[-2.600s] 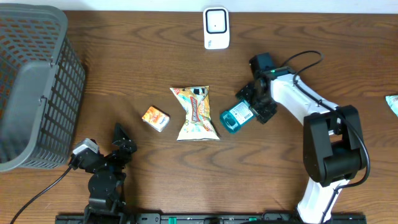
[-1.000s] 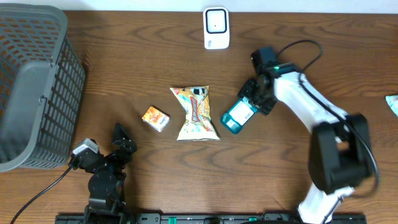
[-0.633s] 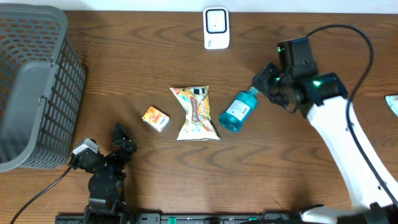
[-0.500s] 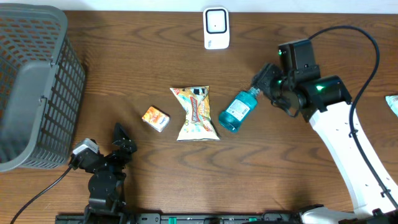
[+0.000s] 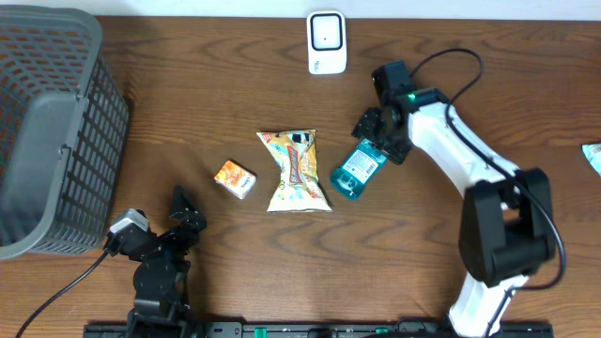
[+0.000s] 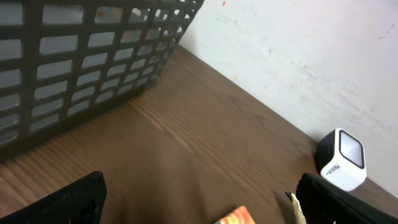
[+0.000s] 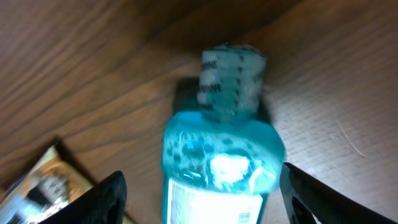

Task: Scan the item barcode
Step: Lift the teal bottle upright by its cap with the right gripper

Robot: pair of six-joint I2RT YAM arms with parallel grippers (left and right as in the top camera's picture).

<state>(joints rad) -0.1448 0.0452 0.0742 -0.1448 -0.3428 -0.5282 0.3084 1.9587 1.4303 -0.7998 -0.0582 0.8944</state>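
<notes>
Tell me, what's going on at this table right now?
The right arm's tool hangs over the teal bottle, which lies on its side on the table; the jaws stand open either side of its cap end, not gripping. The white scanner stands at the far edge. The left tool sits open and empty near the front. A snack bag and small orange box lie nearby.

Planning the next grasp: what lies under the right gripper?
A teal bottle lies on the table, straddled by the open right gripper. Its underside and any barcode there cannot be seen.
</notes>
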